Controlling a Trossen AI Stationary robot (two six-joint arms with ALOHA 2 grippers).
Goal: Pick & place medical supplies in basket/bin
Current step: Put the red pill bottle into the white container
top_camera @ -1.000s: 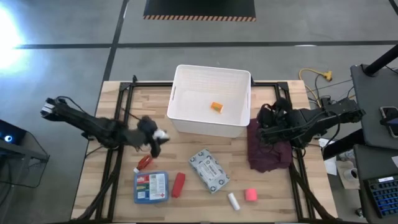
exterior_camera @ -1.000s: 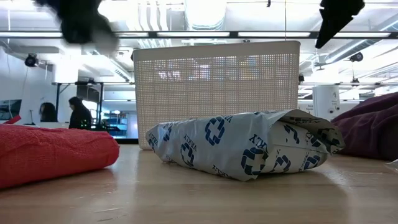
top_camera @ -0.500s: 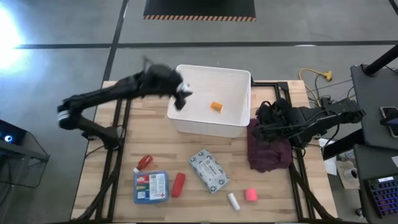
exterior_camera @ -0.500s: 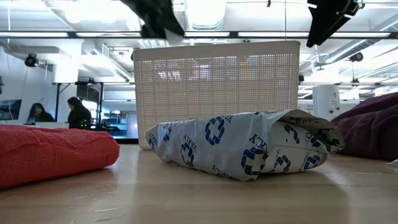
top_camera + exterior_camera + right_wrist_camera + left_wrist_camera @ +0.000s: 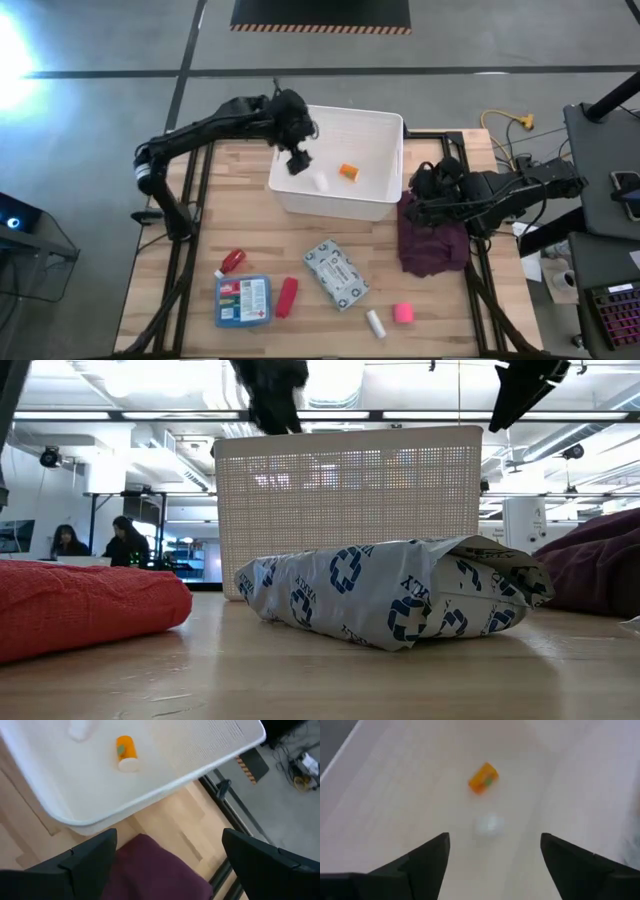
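The white ribbed tub (image 5: 291, 196) stands at the table's far middle. Inside it lie a small orange bottle (image 5: 348, 172) and a white roll (image 5: 321, 181), which looks blurred in the left wrist view (image 5: 489, 825). My left gripper (image 5: 297, 162) hangs open over the tub's left part, above the white roll and clear of it (image 5: 495, 855). My right gripper (image 5: 420, 197) waits open above the maroon cloth (image 5: 432, 245), right of the tub. On the table's near half lie a blue first-aid box (image 5: 243, 300), a red roll (image 5: 287, 296), a patterned packet (image 5: 336, 273), a pink roll (image 5: 404, 313) and a second white roll (image 5: 375, 323).
A small red bottle (image 5: 232, 262) lies above the first-aid box. In the low view the packet (image 5: 395, 595) sits in front of the tub (image 5: 348, 510), with the red roll (image 5: 80, 610) to its left. Bare wood lies left of the tub. People stand in the far room.
My left gripper has swung from the table's left middle up and toward the far edge, carrying a white roll over the tub's rim. It has let the roll go, and the roll is now inside the tub beside the orange bottle.
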